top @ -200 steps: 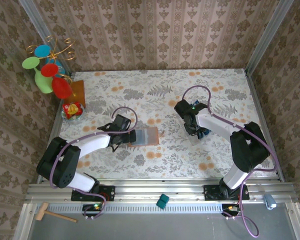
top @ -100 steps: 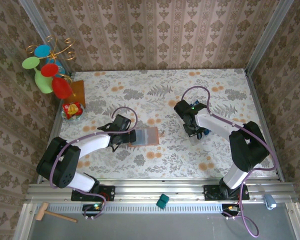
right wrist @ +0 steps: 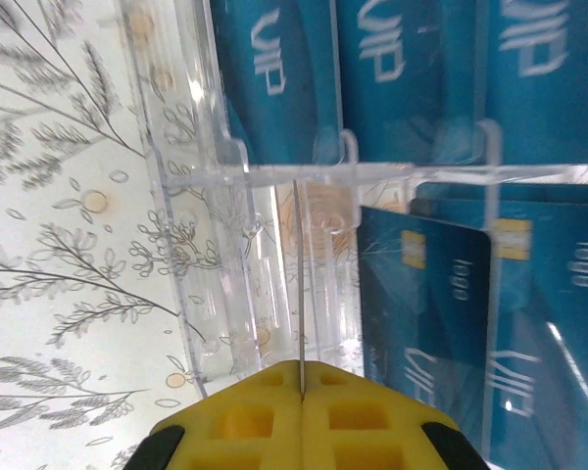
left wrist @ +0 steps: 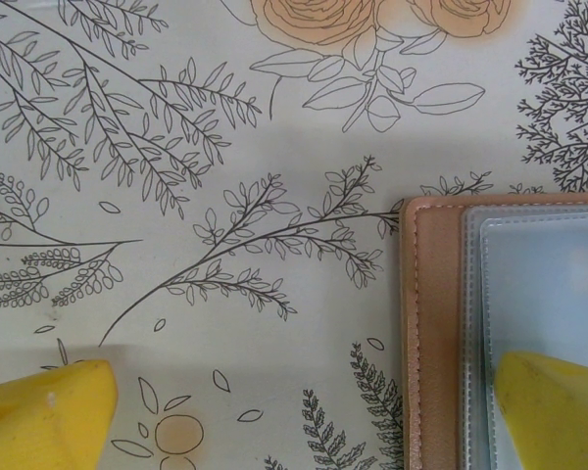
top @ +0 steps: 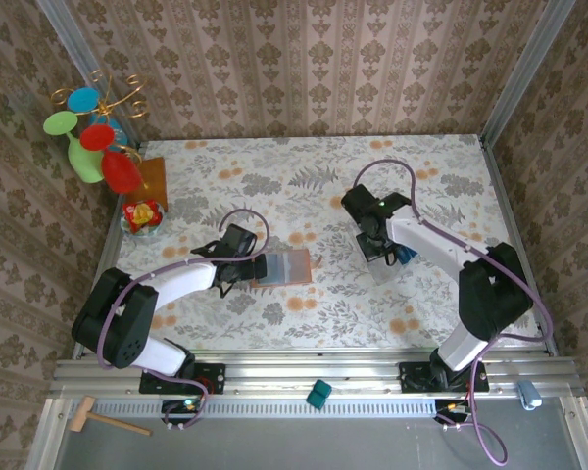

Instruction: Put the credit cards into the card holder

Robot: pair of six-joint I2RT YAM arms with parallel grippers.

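My right hand [right wrist: 299,377] hangs over the clear tray [right wrist: 191,176] at right, pads pressed together on what looks like one edge-on card. The other credit cards [right wrist: 426,323] lie in the tray beneath. My left hand [left wrist: 299,416] gapes wide, straddling an edge of the card holder [left wrist: 431,323].

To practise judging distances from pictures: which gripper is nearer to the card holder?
Left. The left gripper sits at the left edge of the card holder, one finger over it. The right gripper is well off to its right, at the clear tray.
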